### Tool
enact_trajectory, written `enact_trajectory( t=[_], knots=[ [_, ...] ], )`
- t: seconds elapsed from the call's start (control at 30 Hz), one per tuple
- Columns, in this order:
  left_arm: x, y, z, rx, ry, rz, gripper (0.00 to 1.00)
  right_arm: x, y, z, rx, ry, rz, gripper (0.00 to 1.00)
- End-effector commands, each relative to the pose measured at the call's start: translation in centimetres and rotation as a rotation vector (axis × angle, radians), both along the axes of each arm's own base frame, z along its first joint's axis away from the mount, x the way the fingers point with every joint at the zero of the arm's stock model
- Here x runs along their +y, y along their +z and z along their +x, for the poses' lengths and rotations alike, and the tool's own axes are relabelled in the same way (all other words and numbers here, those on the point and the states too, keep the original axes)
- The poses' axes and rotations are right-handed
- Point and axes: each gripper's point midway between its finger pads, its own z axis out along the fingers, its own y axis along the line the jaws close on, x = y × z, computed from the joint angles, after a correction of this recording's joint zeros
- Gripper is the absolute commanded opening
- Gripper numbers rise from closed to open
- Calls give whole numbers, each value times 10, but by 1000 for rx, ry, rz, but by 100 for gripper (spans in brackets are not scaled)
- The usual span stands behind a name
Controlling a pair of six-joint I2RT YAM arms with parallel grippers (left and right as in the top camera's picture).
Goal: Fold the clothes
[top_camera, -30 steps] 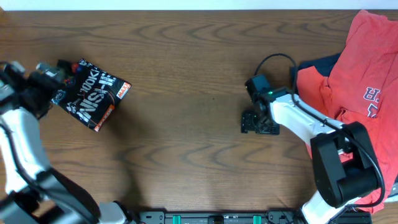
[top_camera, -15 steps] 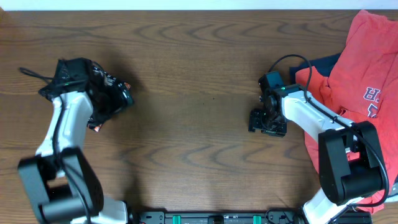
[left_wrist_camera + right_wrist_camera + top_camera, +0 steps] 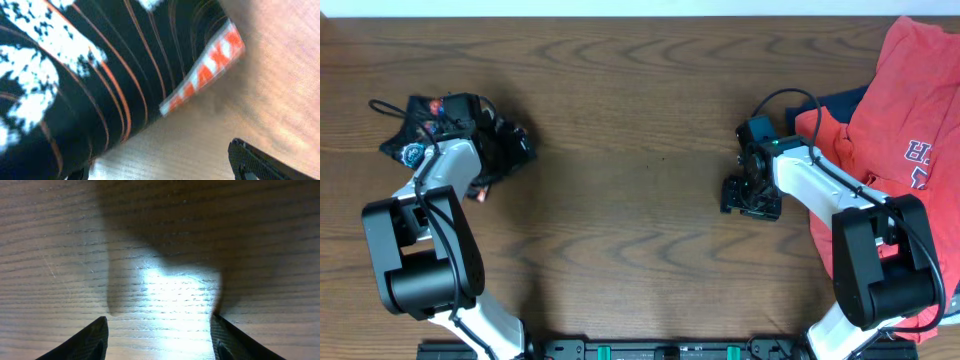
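Left wrist: left claw (image 3: pixel 155 161) is standing with fingers wide apart, one black tip at the lower right and only a sliver of the other at the lower left, and nothing is clamped between them. The black sports jersey with thin orange swirl lines and white lettering (image 3: pixel 75 75) is lying ahead of the claw and toward its left finger. Its white-and-orange label edge is pointing past the right finger. Bare brown wooden table (image 3: pixel 270 90) is showing between the tips.

Right wrist: right claw (image 3: pixel 159 330) is hanging with both dark tips apart over bare wood. Only its own shadow is lying ahead of it.

Overhead: the jersey is sitting as a small compact bundle under the left claw, well apart from the right claw. A heap of red T-shirts with white lettering (image 3: pixel 910 100) and a plain navy garment (image 3: pixel 832 104) are lying behind the right claw, near its arm.

Step, as a judgement: the folding looks finished and the left claw has come down open to straighten the jersey. The next move calls for turning the jersey straight with the left claw so no fabric snags and the bundle is not pulled open. The right claw is idling.
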Motion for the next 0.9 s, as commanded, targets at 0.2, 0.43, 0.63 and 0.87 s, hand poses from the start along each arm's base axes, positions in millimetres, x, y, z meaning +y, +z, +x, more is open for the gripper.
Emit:
enact_trajectory(
  t=[0.2,0.43,0.63,0.87],
  knots=[
    [20,13,29,-138,19,24,88,-5,-14,-14,60,6,-15,63],
    [-40,16,14,-92,-123,-196,98,2,-14,-3,23,-18,21,68],
    [-107,20,-7,-23,-321,-183,98,-1,6,30,-84,108,-12,76],
    [-159,9,-70,227,-439,-186,98,-10,61,59,-97,79,23,79]
  ],
)
